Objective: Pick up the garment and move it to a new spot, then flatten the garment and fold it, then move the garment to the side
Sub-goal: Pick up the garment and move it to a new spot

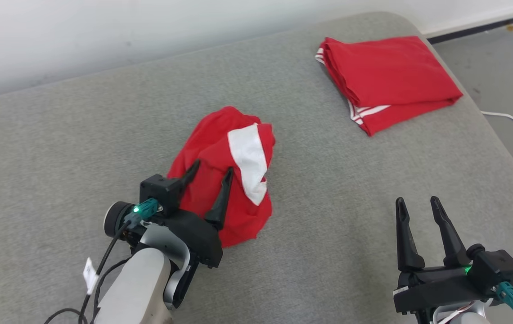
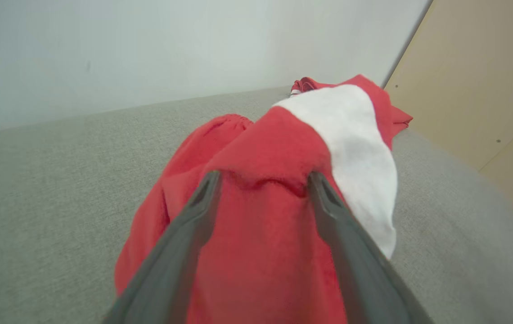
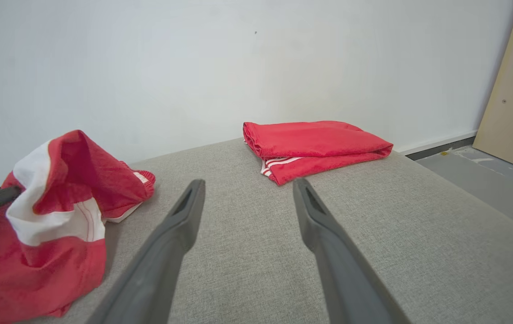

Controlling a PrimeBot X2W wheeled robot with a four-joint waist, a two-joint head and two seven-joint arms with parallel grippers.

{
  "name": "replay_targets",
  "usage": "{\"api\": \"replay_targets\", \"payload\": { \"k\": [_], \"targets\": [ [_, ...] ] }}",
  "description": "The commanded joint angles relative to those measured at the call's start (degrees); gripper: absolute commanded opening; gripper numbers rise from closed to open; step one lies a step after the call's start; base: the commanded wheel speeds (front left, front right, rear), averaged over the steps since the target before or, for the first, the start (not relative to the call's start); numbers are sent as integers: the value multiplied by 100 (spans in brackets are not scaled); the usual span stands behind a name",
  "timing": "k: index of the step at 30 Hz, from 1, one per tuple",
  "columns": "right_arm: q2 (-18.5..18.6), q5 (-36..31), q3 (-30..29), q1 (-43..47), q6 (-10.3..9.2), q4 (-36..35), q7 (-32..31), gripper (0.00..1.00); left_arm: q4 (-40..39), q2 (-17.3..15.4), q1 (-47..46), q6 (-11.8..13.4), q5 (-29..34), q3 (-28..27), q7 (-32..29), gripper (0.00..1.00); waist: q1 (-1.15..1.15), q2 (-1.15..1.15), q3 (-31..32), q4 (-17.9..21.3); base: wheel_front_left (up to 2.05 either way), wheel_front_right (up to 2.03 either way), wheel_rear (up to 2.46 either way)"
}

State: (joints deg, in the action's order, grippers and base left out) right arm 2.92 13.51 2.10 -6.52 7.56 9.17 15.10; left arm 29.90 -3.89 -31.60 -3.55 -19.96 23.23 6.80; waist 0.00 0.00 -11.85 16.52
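Your left hand [image 1: 213,167] is the one on the job. Its 2 fingers are spread and pushed into the near side of the crumpled red garment [image 1: 216,135], which lies in a heap near the middle of the grey cushion [image 1: 328,202]. In the left wrist view a red fold bulges up between the fingers of that hand [image 2: 263,176], so the cloth sits inside the gap, not beside it. Nothing is pinched now.

The heap runs away from you, roughly along the line the left fingers point, with its white panel [image 1: 247,157] on the side toward your right arm. The left hand is opening, letting go of that middle fold.

Your right hand [image 1: 417,200] hangs over bare cushion, fingers spread and holding nothing, well apart from the heap and on its right. It is the nearer hand. A second red garment, folded [image 1: 387,76], lies at the far right corner, nearer that arm; I take it as not the piece to lift.

The left hand covers the near edge of the heap, so you cannot tell how deep the fingertips sit or how many layers lie between them. No hem or opening reads clearly in the crumple, so which edges to spread later is unclear.
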Motion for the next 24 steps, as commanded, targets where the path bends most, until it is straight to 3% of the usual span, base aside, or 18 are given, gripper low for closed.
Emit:
{"api": "replay_targets", "payload": {
  "k": [1,6,13,20,24],
  "targets": [
    [-5,-54,-17,78,-17,5,5,100,-40,6,52,-8,-5,-15,163,100,0,0,107,-138,0,0,0],
    [-3,-162,-58,162,-17,32,5,100,-158,-56,106,76,-53,-170,602,100,0,0,386,-393,0,0,0],
    [-4,-309,-91,353,-17,69,4,100,-564,-442,544,260,-21,-607,820,100,0,0,825,-762,0,0,0],
    [-4,-358,-123,541,-17,31,4,100,-1470,-875,1461,389,48,-1314,835,100,0,0,1085,-1059,0,0,0],
    [-4,-335,-138,597,-17,7,4,100,-2037,-928,2024,394,108,-1698,831,100,0,0,1110,-1186,0,0,0]
  ]
}}
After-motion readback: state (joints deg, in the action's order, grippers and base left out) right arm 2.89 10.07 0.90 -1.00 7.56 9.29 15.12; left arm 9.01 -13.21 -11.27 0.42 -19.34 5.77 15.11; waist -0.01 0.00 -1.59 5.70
